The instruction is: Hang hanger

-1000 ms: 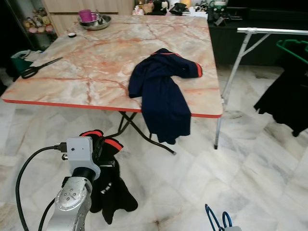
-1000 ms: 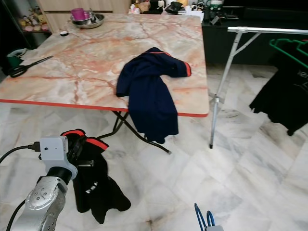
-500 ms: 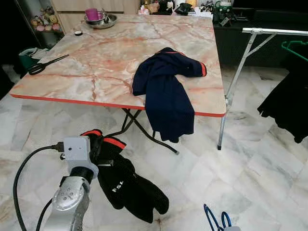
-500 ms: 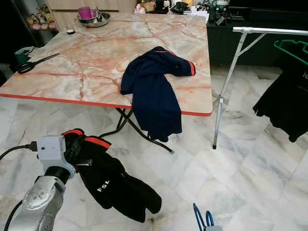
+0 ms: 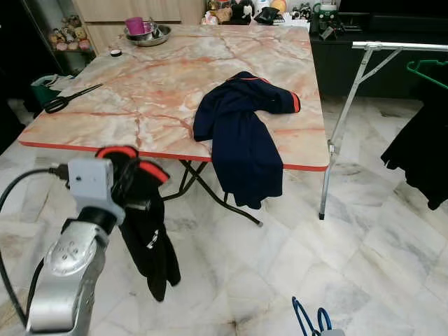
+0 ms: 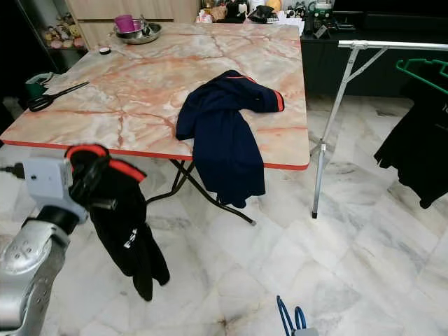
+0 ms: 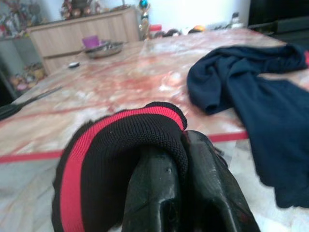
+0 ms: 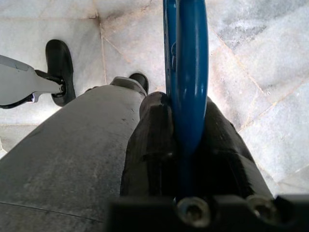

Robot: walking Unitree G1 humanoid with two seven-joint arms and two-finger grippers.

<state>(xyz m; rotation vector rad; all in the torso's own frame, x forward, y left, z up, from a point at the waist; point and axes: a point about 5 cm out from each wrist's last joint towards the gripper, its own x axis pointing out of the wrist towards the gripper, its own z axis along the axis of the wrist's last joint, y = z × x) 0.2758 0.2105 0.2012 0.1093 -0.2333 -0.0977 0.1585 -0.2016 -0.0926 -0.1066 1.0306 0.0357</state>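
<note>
My left gripper [image 7: 181,193] is shut on a black garment with a red-trimmed collar [image 5: 143,217], held up in front of the table's near edge so it hangs down toward the floor. My right gripper [image 8: 186,140] is shut on a blue hanger [image 8: 186,72], whose hook [image 5: 308,320] pokes up at the bottom of the eye views. A navy jacket [image 5: 241,136] lies on the marble-topped table [image 5: 140,91] and drapes over its front edge. A metal drying rack [image 5: 364,70] stands at the right.
A green hanger [image 5: 427,70] with a black garment [image 5: 423,154] hangs on the rack at the far right. Scissors [image 5: 66,100], a metal bowl [image 5: 148,35] and a purple cup [image 5: 135,25] sit on the table. Marble floor lies open between table and rack.
My left arm has lifted the black garment higher, and it now hangs straight down instead of swinging out to the right. The camera shifted slightly.
</note>
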